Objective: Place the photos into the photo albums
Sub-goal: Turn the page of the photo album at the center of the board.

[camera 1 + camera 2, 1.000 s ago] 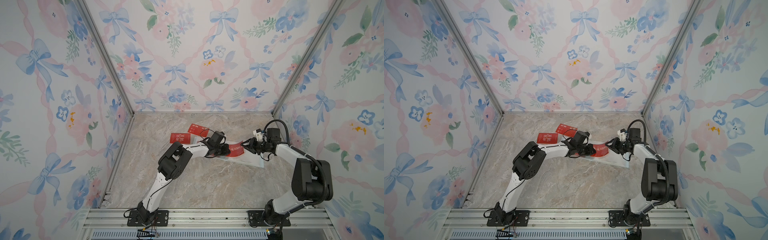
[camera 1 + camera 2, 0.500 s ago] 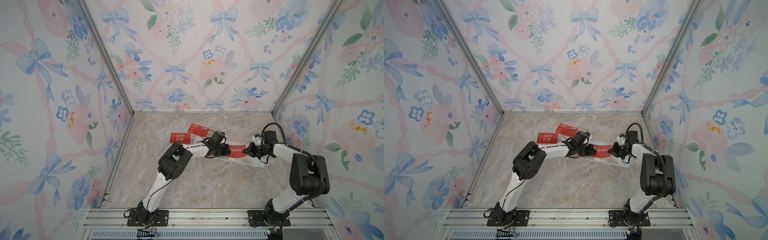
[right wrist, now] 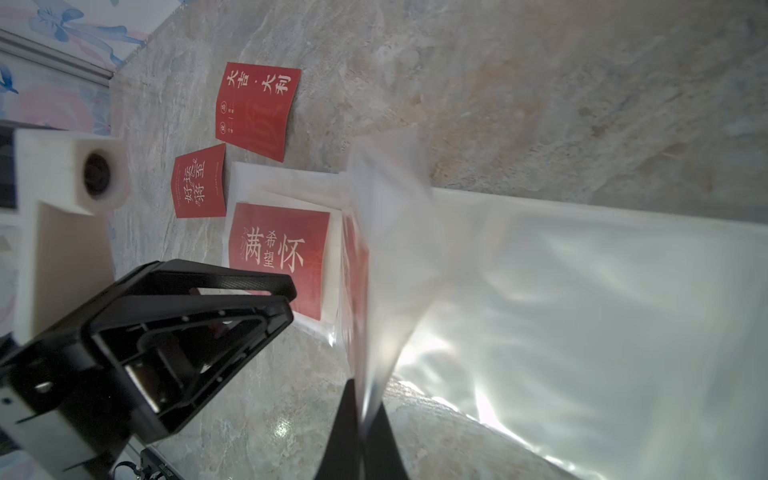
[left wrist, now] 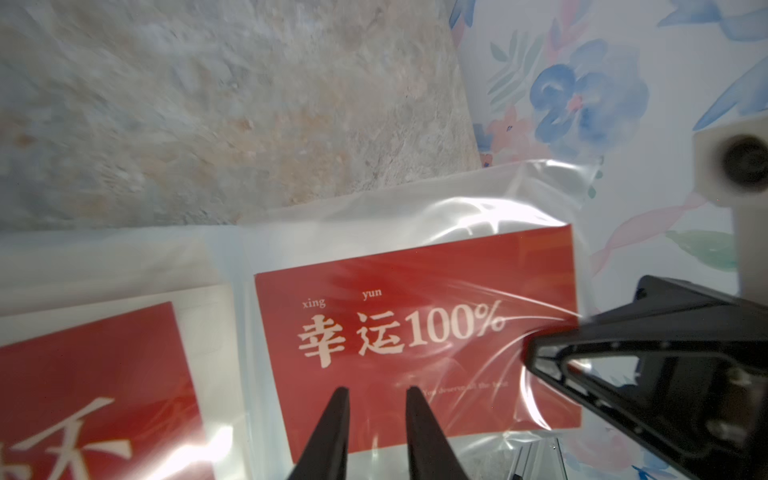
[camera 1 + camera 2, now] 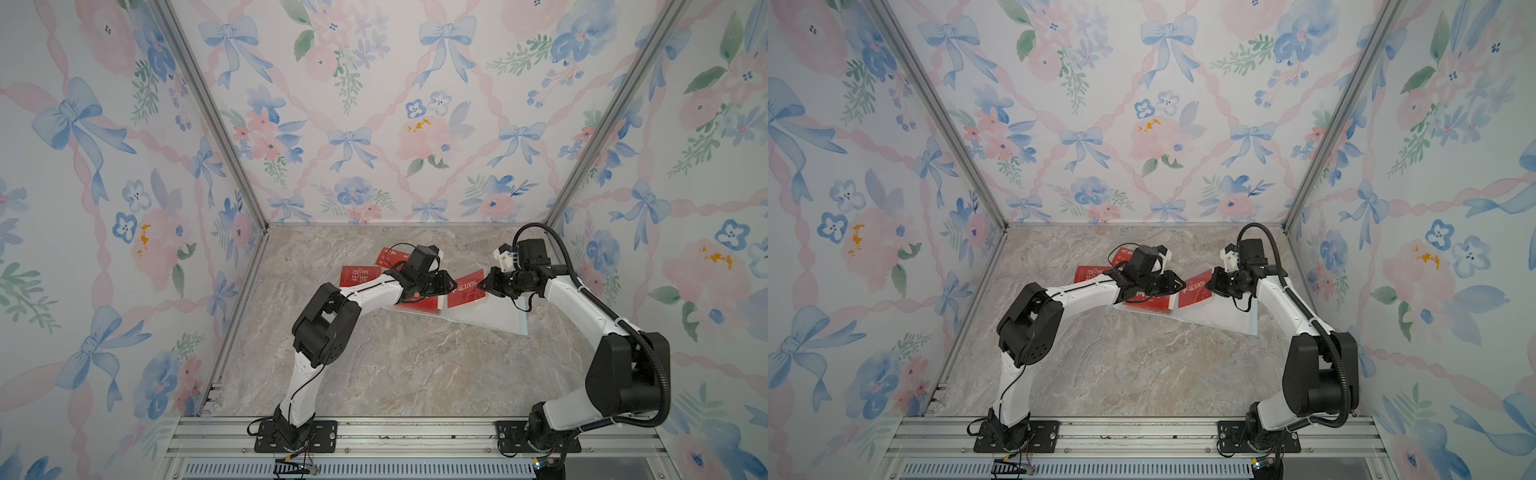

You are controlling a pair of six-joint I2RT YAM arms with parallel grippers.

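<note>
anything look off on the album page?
Yes. The right claw pinches the clear sleeve at its edge and holds it up off the album, so the plastic wrinkles around the grip. The red card inside tilts with it instead of lying flat.

The sleeved red card [image 4: 415, 345] read "xing yun 幸运100%"; the loose red card [image 3: 255, 110] on the bench [image 3: 540, 83] read "大吉·大利"; a third card [image 3: 278, 257] read "满希望怀".

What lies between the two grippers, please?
The red 100% card, inside the clear sleeve, between left gripper and right gripper; both top views show it.
</note>
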